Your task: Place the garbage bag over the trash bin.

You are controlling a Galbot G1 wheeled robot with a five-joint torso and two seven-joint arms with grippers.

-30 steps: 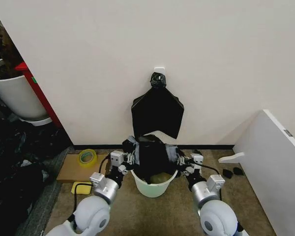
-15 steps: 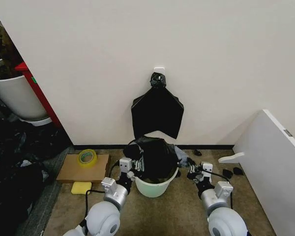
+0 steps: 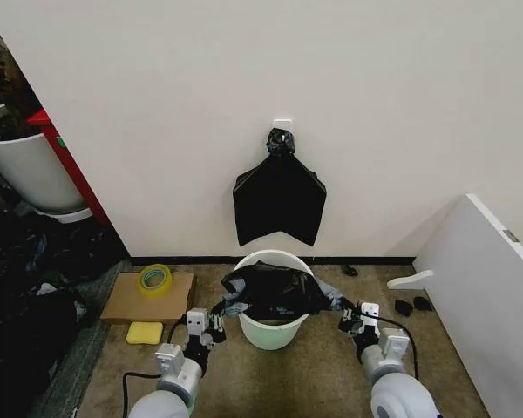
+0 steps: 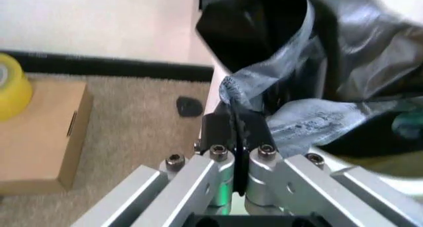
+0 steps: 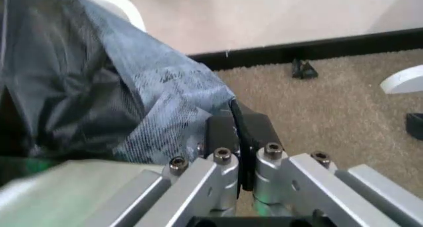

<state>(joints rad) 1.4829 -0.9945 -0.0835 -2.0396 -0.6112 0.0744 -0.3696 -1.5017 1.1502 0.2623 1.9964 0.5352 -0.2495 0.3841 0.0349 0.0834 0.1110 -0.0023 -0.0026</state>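
The cream-white trash bin point(image 3: 270, 333) stands on the carpet against the wall. The glossy black garbage bag point(image 3: 275, 290) lies across its front half, stretched sideways, with the back rim point(image 3: 273, 255) bare. My left gripper point(image 3: 216, 320) is at the bin's left, shut on the bag's left edge point(image 4: 246, 94). My right gripper point(image 3: 345, 320) is at the bin's right, shut on the bag's right edge point(image 5: 178, 95). In both wrist views the fingers point(image 4: 233, 133) point(image 5: 238, 133) pinch thin stretched film.
A flat black bag bundle point(image 3: 279, 196) hangs from a wall hook above the bin. A cardboard box point(image 3: 148, 297) with yellow tape point(image 3: 155, 279) and a yellow sponge point(image 3: 145, 332) lie left. A white board point(image 3: 488, 296) leans at the right. A large white tub point(image 3: 26, 170) stands far left.
Both grippers have dropped and spread apart, pulling the bag down from a raised bunch. It now lies low and wide across the bin, and the back rim shows.
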